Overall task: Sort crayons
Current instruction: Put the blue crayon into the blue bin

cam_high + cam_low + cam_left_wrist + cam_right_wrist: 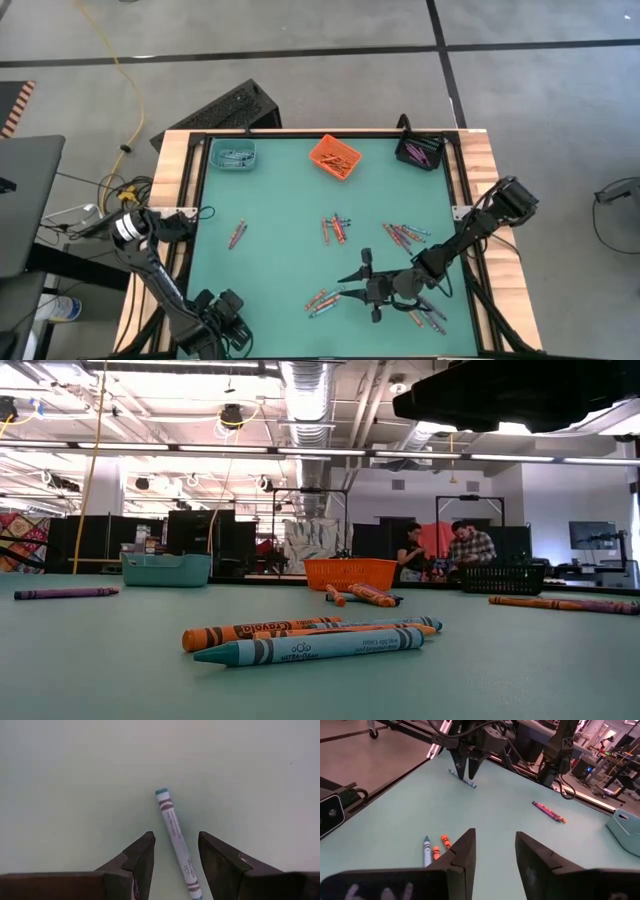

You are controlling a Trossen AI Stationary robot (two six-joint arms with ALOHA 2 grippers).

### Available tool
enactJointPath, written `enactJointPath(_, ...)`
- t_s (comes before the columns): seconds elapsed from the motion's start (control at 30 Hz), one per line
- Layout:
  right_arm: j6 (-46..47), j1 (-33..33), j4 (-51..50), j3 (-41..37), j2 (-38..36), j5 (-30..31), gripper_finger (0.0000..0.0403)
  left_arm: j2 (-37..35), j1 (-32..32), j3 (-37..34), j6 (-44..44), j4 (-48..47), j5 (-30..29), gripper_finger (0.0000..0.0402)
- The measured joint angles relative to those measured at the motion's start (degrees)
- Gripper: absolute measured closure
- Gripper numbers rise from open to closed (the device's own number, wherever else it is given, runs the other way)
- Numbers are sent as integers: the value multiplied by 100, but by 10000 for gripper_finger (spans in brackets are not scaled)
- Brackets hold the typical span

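Crayons (335,226) loose on mat; some in teal bin (232,155), orange bin (334,156), black bin (421,151).
L gripper (175,852) spread over a blue crayon (176,833), seen only by wrist cam; R gripper (495,851) released.

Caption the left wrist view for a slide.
Left gripper open, fingers straddling a blue-grey crayon on the teal table.

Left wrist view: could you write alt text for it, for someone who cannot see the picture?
A single blue crayon with a paper label lies on a pale green table, running into the gap between the two dark fingers of the left tool, which are open and hang above it. Nothing else shows.
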Motion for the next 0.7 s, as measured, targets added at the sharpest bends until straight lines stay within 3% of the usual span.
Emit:
enactJointPath(0.43, 2, 0, -24, 2, 0, -1, 270, 462, 175, 132, 339, 62, 367, 285)
enactJointPath(0.7, 4, 0, -22, 0, 0, -1, 270, 496, 173, 286, 369, 28, 161, 358)
